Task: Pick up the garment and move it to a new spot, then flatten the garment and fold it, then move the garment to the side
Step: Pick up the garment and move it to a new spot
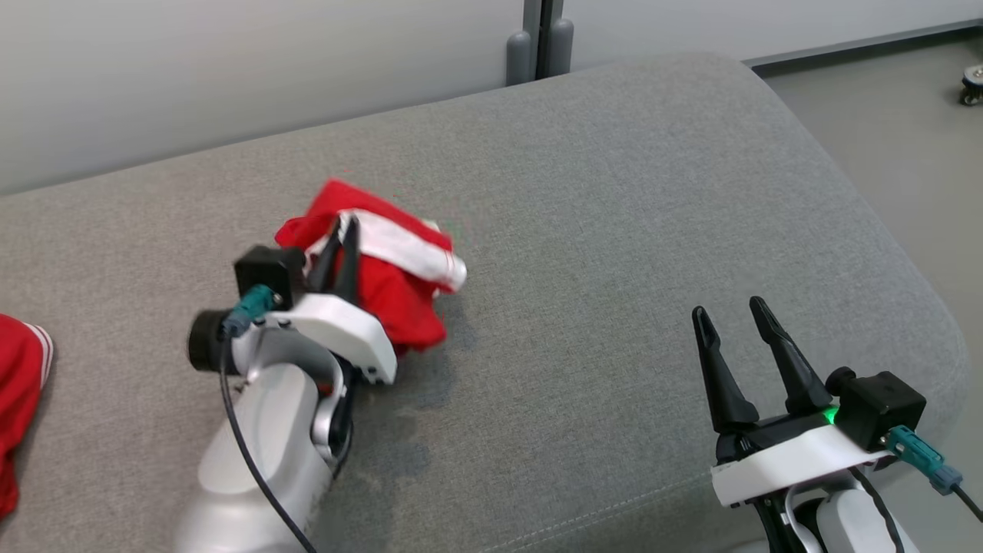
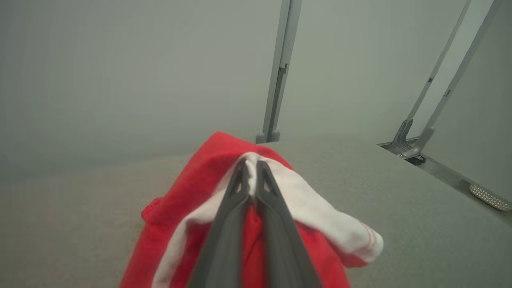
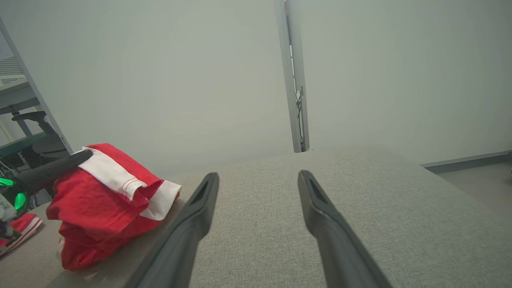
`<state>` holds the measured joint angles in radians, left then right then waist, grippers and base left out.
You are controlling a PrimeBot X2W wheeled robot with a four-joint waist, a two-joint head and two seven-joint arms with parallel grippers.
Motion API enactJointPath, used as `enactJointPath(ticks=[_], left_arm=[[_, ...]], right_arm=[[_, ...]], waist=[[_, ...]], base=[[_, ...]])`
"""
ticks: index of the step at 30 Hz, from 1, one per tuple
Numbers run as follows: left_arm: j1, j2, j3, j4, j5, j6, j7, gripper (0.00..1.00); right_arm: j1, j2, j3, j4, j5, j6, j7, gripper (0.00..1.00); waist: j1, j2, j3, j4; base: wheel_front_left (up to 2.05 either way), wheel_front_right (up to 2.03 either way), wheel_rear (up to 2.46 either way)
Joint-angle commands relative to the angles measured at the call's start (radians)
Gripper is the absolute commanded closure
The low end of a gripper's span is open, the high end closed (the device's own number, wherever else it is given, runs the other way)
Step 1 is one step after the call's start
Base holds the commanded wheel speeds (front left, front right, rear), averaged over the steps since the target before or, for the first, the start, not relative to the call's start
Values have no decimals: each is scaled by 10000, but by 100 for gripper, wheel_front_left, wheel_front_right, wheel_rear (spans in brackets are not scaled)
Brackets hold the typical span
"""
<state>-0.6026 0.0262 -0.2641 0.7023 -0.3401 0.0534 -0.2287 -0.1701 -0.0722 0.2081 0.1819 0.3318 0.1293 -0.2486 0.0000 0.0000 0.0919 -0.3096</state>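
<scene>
The right gripper (image 1: 729, 307), a two-fingered dark claw on a white wrist, is sitting nearest at five o'clock in the head view. Its fingers are standing wide apart, holding nothing and pointing toward twelve over the broad grey woven-fabric cushion (image 1: 614, 230).

Out at ten o'clock from centre, the left gripper (image 1: 345, 223) is pinching fully closed on the crumpled red cloth garment with a white band (image 1: 395, 296), catching that band near the top of the bundle. The rest is drooping in loose folds below the fingers. I cannot tell whether the lowest fold is touching the cushion. A second red, white-striped piece of cloth (image 1: 19, 384) is lying well apart at nine o'clock.

The garment is looking light, soft and limp, so it will probably be sagging and swinging rather than keeping any shape, and nothing about it seems fragile. A single pinch is leaving it bunched. For flattening, taking the white band at two separate spots, one gripper each, would likely be letting it hang open.
</scene>
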Motion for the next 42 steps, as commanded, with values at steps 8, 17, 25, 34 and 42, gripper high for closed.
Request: enactJointPath(ticks=[8,17,25,34,42], left_arm=[[66,243,-1875,725,-2206,-365,-228,100],[-265,242,-2813,759,-2889,-75,-324,0],[356,255,-1755,-1362,-1953,278,-329,0],[1717,353,-299,-3219,-971,460,-330,0],[3299,277,1085,-4742,-229,343,-330,0]], right_arm=[[-455,86,380,-223,98,14,-132,0],[-522,122,495,-144,81,14,-132,0],[-391,135,410,-208,130,14,-132,0],[-176,165,295,-332,574,14,-132,0],[261,198,120,-519,798,14,-132,0]], waist=[[0,0,407,-222],[0,0,442,73],[0,0,80,815],[0,0,-291,1765],[0,0,-601,2866]], base=[[0,0,0],[0,0,0],[0,0,0],[0,0,0],[0,0,0]])
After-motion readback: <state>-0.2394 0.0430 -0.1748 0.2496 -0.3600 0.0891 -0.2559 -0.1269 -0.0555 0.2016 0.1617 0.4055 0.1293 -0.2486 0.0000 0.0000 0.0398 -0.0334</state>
